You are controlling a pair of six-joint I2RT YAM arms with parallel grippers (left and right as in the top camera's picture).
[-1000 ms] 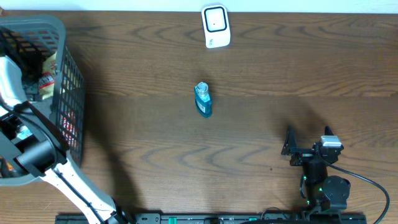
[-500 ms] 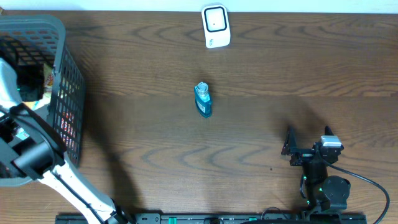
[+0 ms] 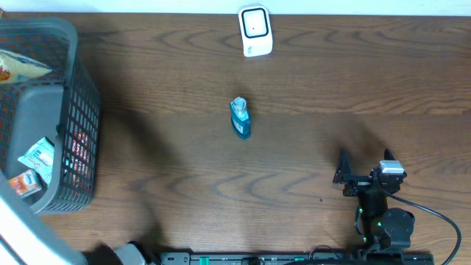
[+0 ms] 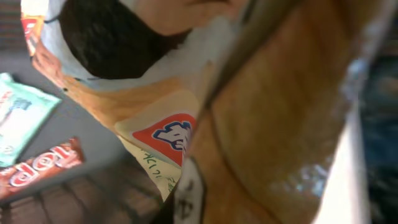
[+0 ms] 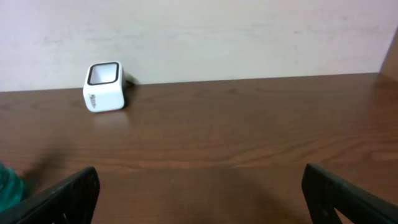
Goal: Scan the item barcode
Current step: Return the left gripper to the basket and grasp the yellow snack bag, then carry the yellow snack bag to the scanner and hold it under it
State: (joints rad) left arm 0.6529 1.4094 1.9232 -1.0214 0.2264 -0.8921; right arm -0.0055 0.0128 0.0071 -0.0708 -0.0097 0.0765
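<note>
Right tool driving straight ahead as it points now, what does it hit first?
Looks free: right tool faces bare table, then probably the wall. Scanner sits left of that line.

The basket point(image 3: 81, 110) sits at the left end of the desk point(image 3: 169, 73), with small packets point(image 3: 37, 158) inside it and a snack bag held up in the left claw. The scanner point(image 3: 255, 32) stands at the far edge, and the bottle point(image 3: 241, 118) is before it, mid-desk. The right claw point(image 3: 365, 158) sits near the front right.
</note>
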